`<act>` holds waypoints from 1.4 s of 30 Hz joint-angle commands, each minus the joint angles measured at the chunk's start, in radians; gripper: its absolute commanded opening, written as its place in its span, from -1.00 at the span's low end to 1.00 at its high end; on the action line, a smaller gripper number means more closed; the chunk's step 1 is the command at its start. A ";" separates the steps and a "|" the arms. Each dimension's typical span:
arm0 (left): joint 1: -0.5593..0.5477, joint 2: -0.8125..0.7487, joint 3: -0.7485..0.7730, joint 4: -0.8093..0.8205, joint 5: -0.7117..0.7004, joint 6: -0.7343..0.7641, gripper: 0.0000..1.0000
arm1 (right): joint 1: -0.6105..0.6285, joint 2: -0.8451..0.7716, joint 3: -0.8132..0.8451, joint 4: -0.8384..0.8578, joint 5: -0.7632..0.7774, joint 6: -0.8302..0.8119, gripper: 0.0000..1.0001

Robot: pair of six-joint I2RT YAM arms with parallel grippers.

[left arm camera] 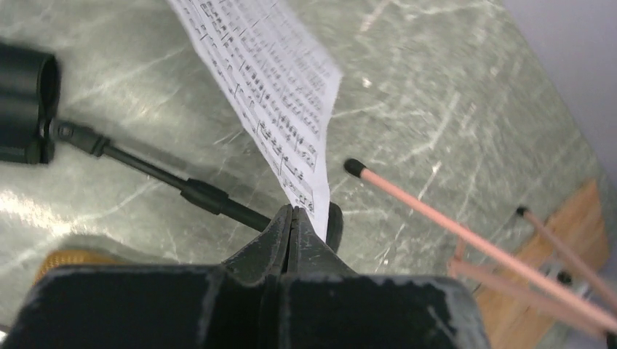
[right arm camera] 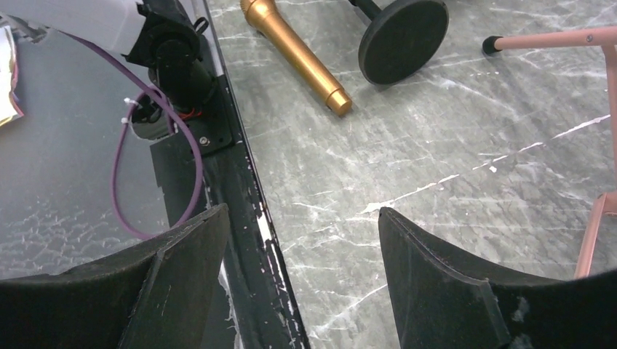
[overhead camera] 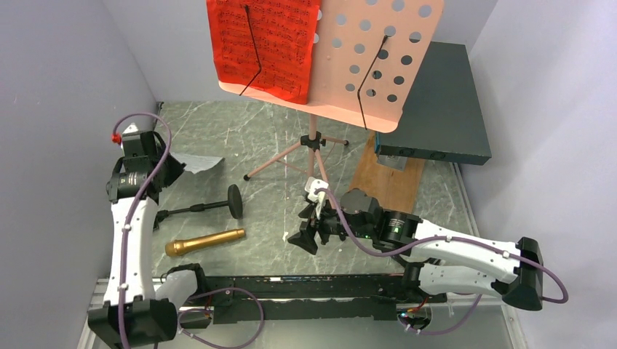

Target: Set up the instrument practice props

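The pink perforated music stand (overhead camera: 378, 58) stands at the back on tripod legs (overhead camera: 291, 153), with the red music sheet (overhead camera: 262, 43) on its left half. My left gripper (overhead camera: 171, 166) is shut on the white music sheet (left arm camera: 269, 87) and holds it above the table at the left; the sheet also shows in the top view (overhead camera: 198, 162). The gold microphone (overhead camera: 205, 242) lies on the table, also in the right wrist view (right arm camera: 298, 54). The black round-base mic stand (overhead camera: 211, 205) lies on its side beside it. My right gripper (overhead camera: 309, 231) is open and empty near the front middle.
A dark teal box (overhead camera: 436, 109) rests on a wooden board (overhead camera: 389, 178) at the back right. A black rail (overhead camera: 305, 287) runs along the near edge. Grey walls close in on both sides. A pink tripod leg (left arm camera: 466, 229) reaches toward the left gripper.
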 commanded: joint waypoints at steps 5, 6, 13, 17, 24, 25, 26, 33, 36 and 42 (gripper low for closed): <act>-0.267 -0.139 0.167 0.002 0.218 0.536 -1.00 | 0.006 0.052 0.121 -0.024 0.036 -0.039 0.56; -0.321 -0.158 0.178 -0.005 0.224 0.604 -1.00 | 0.005 0.060 0.136 -0.033 0.040 -0.042 0.56; -0.600 -0.279 0.267 -0.110 0.213 0.817 -1.00 | 0.004 0.093 0.240 -0.094 0.073 -0.076 0.58; -0.642 -0.293 0.293 -0.127 0.127 0.810 -1.00 | 0.004 0.112 0.277 -0.098 0.091 -0.094 0.60; -0.642 -0.162 0.193 -0.266 -0.294 0.086 0.36 | 0.004 0.190 0.266 -0.021 0.045 -0.057 0.62; -0.642 -0.157 0.174 -0.291 -0.323 0.006 0.54 | 0.004 0.197 0.260 -0.009 0.033 -0.049 0.62; -0.642 -0.158 0.154 -0.297 -0.341 -0.050 0.64 | 0.004 0.201 0.252 0.003 0.025 -0.042 0.62; -0.642 -0.184 0.110 -0.397 -0.442 -0.328 0.99 | 0.005 0.181 0.190 0.030 0.004 -0.020 0.62; -0.642 -0.191 0.081 -0.473 -0.446 -0.444 0.99 | 0.005 0.156 0.157 0.048 0.014 -0.018 0.63; -0.642 -0.252 0.070 -0.600 -0.412 -0.711 0.99 | 0.004 0.143 0.145 0.039 0.019 -0.048 0.63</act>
